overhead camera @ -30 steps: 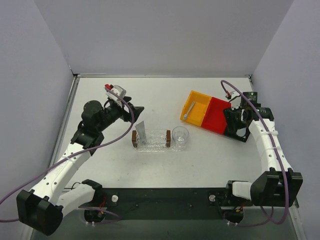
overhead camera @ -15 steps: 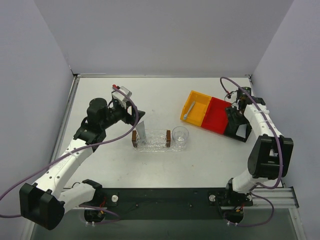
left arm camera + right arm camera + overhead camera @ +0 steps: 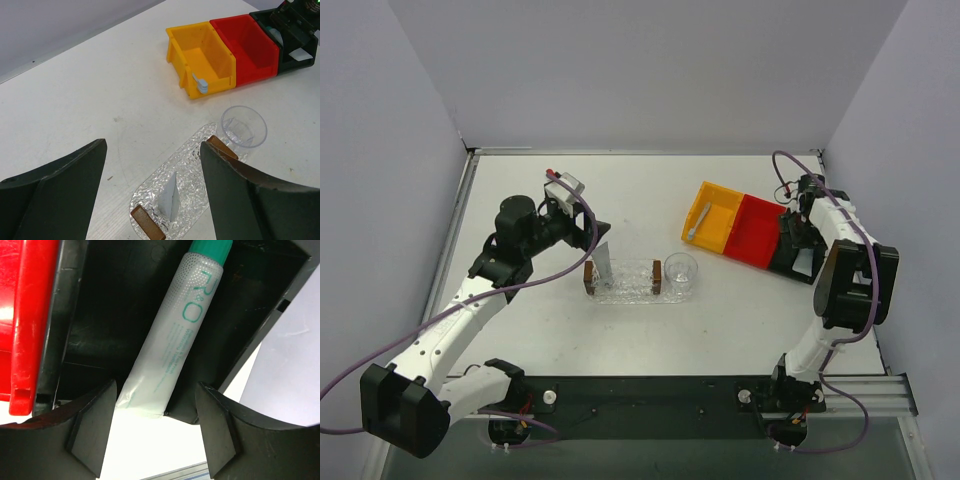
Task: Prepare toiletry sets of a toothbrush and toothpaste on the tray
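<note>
The clear bumpy tray (image 3: 625,285) lies at the table's middle and shows in the left wrist view (image 3: 192,170). A silvery-grey wedge toothpaste tube (image 3: 603,262) stands on its left part (image 3: 170,197). My left gripper (image 3: 594,232) is open and empty, above and behind the tray's left end (image 3: 153,147). A pale toothbrush (image 3: 692,226) leans in the yellow bin (image 3: 712,212), its tip over the front rim (image 3: 201,84). My right gripper (image 3: 798,240) is open over a black bin (image 3: 800,258), straddling a second silvery tube with a green cap (image 3: 172,335) without touching it (image 3: 156,390).
Two small brown blocks (image 3: 589,277) (image 3: 656,276) stand across the tray. A clear round cup (image 3: 681,272) sits at its right end. A red bin (image 3: 756,230) stands between the yellow and black bins. The side walls are close to both arms.
The right arm folded back and its wrist turned over the black bin. The left gripper sank slightly. The tube on the tray has not moved.
</note>
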